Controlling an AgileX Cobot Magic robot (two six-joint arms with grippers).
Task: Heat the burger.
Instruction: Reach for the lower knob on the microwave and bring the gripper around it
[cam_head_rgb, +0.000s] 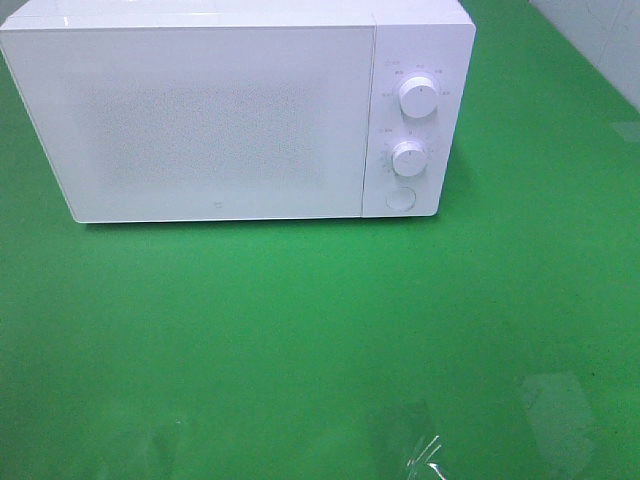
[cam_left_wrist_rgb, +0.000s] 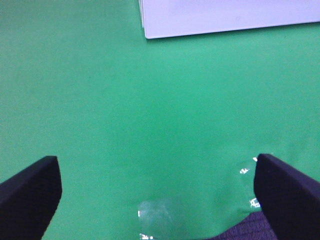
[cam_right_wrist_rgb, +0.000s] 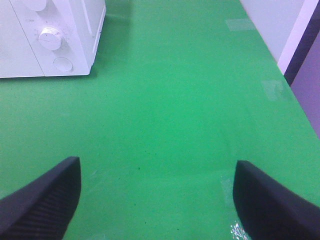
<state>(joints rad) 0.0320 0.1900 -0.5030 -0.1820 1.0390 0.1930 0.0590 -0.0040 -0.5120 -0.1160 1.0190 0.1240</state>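
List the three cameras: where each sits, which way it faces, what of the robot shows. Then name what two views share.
Exterior high: mounted high, looking down on the shut white microwave and green table; no robot part shows.
Left wrist: on the left arm, facing a corner of the microwave across the table; open left gripper shows.
Right wrist: on the right arm, facing the microwave's lower knob and button; open right gripper shows.
Shared: exterior high and right wrist both show that knob.

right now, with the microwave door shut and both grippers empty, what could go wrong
The burger shows in no view, so any reach for it is blind.
The microwave door has no visible handle; pressing the round button could clip the lower knob above it or shove the microwave back.
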